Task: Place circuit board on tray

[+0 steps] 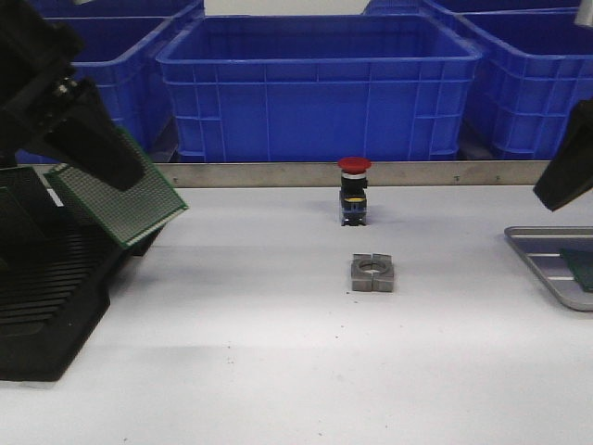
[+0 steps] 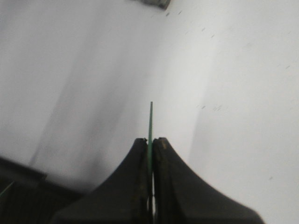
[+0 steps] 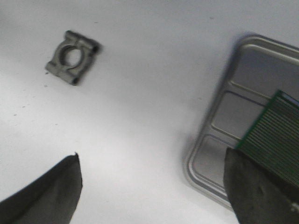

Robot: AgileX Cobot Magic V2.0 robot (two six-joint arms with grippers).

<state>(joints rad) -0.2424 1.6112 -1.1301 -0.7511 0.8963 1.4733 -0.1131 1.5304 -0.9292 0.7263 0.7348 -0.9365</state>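
The circuit board (image 1: 120, 199), thin, stiff and light, sits edge-pinched in the left gripper (image 2: 150, 154); the right gripper (image 3: 149, 186) hangs spread.

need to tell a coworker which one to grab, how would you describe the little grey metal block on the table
Start at the middle blue bin behind the white table. Directly before it stands a red-capped push button, and nearer the camera lies the grey metal block: flat, squarish, notched, with a round centre hole.

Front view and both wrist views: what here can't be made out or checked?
- Tray: front view's right edge cuts it off; how much of it the board lying on it covers is unknown.
- Right claw: only a dark corner shows in front view.
- Held circuit board: edge-on and blurred in left wrist view.
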